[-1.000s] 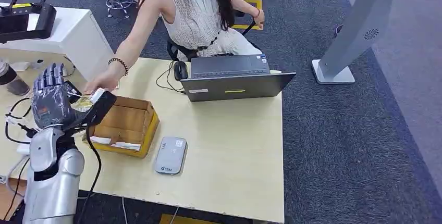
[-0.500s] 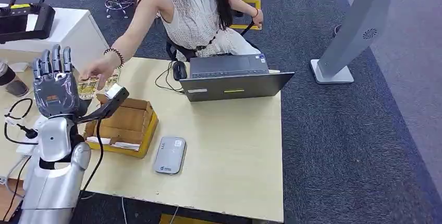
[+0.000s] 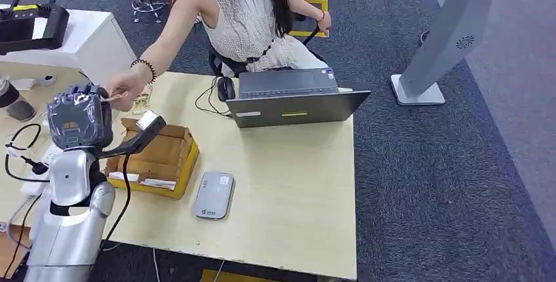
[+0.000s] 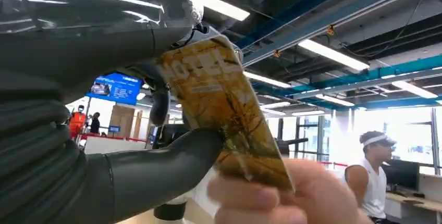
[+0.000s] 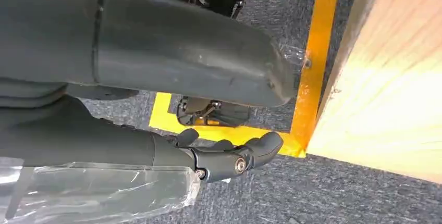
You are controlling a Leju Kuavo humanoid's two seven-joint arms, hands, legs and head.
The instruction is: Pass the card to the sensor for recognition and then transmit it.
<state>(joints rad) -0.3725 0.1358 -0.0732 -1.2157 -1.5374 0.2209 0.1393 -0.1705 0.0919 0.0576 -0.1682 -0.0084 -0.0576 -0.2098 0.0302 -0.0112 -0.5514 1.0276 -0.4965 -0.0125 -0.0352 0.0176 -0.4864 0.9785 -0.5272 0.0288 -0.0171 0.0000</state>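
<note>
1. Golden-brown card [image 4: 221,112], one, printed with pale letters, pinched between the thick thumb and darker fingers of the left hand [image 3: 80,115], raised above the desk's [image 3: 288,183] left end.
2. Held at its other end as well by a person's hand [image 3: 121,90], fingertips [image 4: 250,198] wrapped over the card's edge in the left wrist view.
3. Grey sensor [image 3: 214,195], one, flat on the desk just beside the wooden box [image 3: 157,157], well apart from the card.
4. Wooden box, one, open-topped, with white slips lying inside along its near wall.
5. Dark laptop [image 3: 295,95], one, open at the desk's far edge, with a black mouse [image 3: 227,88] at its left.
6. Right hand [image 5: 224,156], hanging below the desk's wooden edge over dark carpet and yellow floor tape; fingers extended, nothing between them.
7. One person seated behind the desk, arm with a beaded bracelet [image 3: 145,67] stretched toward the left hand.
</note>
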